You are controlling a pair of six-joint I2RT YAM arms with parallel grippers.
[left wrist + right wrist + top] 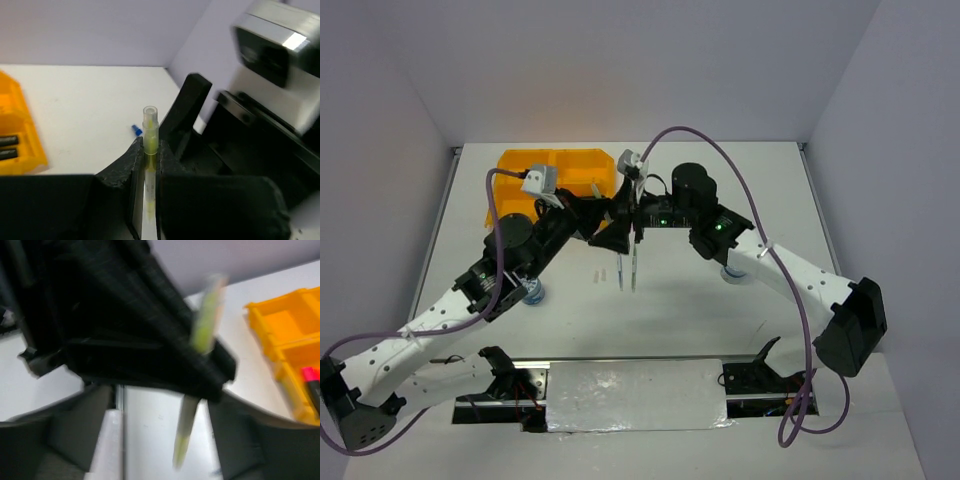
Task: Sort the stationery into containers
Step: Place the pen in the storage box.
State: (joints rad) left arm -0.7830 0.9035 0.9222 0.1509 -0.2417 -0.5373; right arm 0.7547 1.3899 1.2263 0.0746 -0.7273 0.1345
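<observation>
My left gripper (149, 150) is shut on a pale yellow-green stick (150, 125), which stands upright between its jaws. In the top view both grippers meet above the table's middle, the left (605, 228) against the right (628, 212), with the stick (634, 262) between them. In the blurred right wrist view my right gripper (165, 440) is open, its fingers wide on either side of the stick (187, 425) and the left gripper's black body. The orange-yellow tray (520, 165) lies at the far left. It holds black markers (7, 147) and a red-capped marker (311, 377).
A tiny blue square (135, 130) lies on the table beyond the stick. A blue-capped bottle (533, 292) stands by the left arm and a grey-blue roll (733, 272) by the right arm. Two small pale items (597, 273) lie near the middle.
</observation>
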